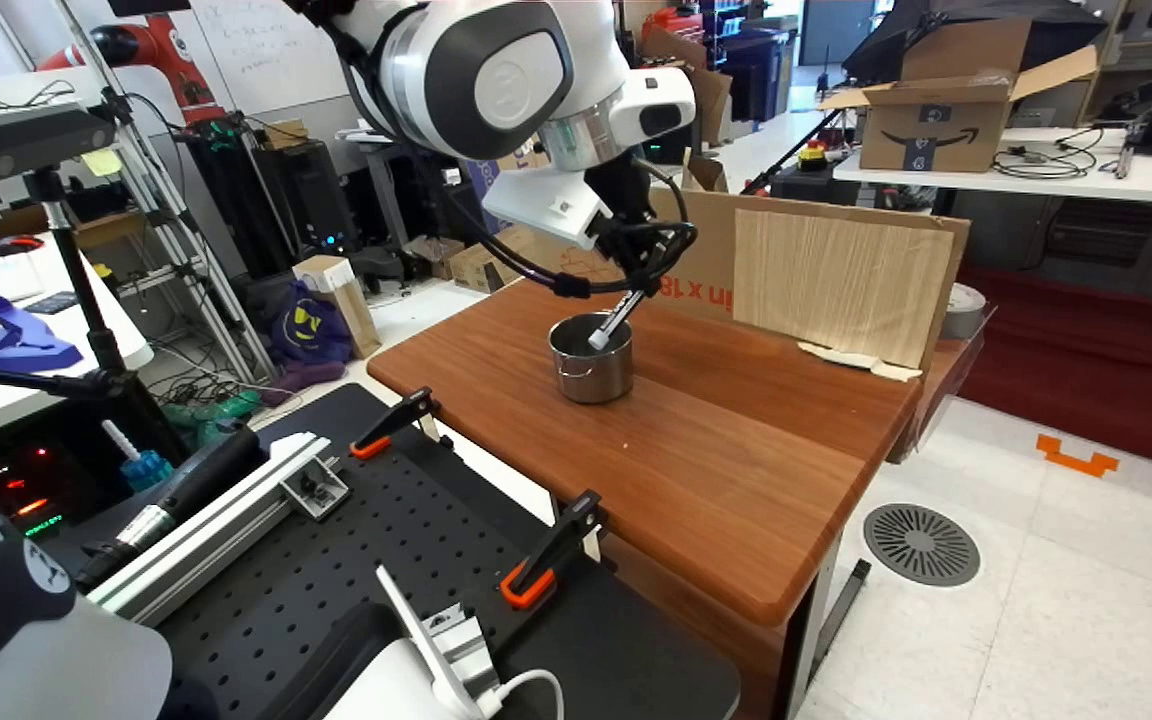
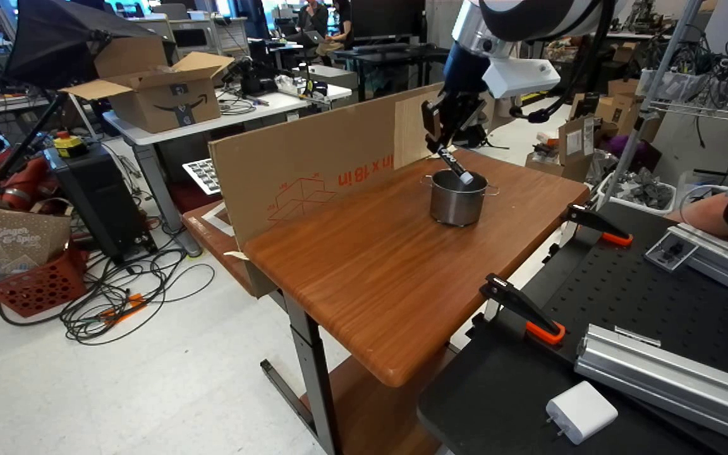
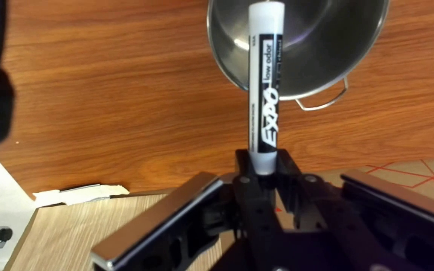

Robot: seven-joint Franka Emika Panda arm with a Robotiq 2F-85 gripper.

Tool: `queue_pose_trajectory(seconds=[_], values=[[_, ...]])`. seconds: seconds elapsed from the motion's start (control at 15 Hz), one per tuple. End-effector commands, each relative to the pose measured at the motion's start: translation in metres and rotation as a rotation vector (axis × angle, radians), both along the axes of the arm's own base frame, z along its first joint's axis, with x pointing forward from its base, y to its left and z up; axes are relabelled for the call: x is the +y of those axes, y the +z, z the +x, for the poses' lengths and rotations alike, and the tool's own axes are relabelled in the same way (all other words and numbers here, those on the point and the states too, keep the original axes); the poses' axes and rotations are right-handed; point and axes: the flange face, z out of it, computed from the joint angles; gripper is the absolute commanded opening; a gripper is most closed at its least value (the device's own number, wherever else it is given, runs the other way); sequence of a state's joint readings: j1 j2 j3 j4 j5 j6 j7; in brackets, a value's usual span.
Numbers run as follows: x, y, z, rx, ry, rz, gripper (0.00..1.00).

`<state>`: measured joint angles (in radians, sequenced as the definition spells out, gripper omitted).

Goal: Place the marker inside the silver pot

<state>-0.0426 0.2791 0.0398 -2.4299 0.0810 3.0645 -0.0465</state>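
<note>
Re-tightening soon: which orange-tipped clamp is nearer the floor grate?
The lower clamp in both exterior views; the upper clamp sits clearly farther from the round grate.

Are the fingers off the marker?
No: the wrist view shows the fingers closed on one end of the marker, its other end seen against the inside of the pot.

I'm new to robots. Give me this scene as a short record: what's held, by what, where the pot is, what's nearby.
Held: marker, labelled EXPO in the wrist view
Holder: tool, closed on one end of the marker
Container: silver pot, upright on the wooden table
Marker angle: tilted, free end over the pot's opening; whether it dips below the rim is unclear
Along one table edge: upright cardboard
Status: marker not yet released
</note>
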Motion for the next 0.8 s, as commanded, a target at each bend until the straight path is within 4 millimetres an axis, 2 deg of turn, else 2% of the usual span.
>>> queue_pose_trajectory(seconds=[0.0, 0.13, 0.2, 0.27, 0.73], values=[[0.0046, -0.0017, -0.0083, -0.009, 0.024, -0.013, 0.05], [0.0071, -0.0047, -0.0118, 0.001, 0.037, -0.018, 0.05], [0.0092, -0.0051, -0.0132, 0.003, 0.032, -0.01, 0.44], [0.0092, -0.0057, -0.0141, 0.008, 0.033, -0.013, 0.45], [0.0082, -0.0039, -0.0111, 0.028, 0.032, -0.007, 0.95]])
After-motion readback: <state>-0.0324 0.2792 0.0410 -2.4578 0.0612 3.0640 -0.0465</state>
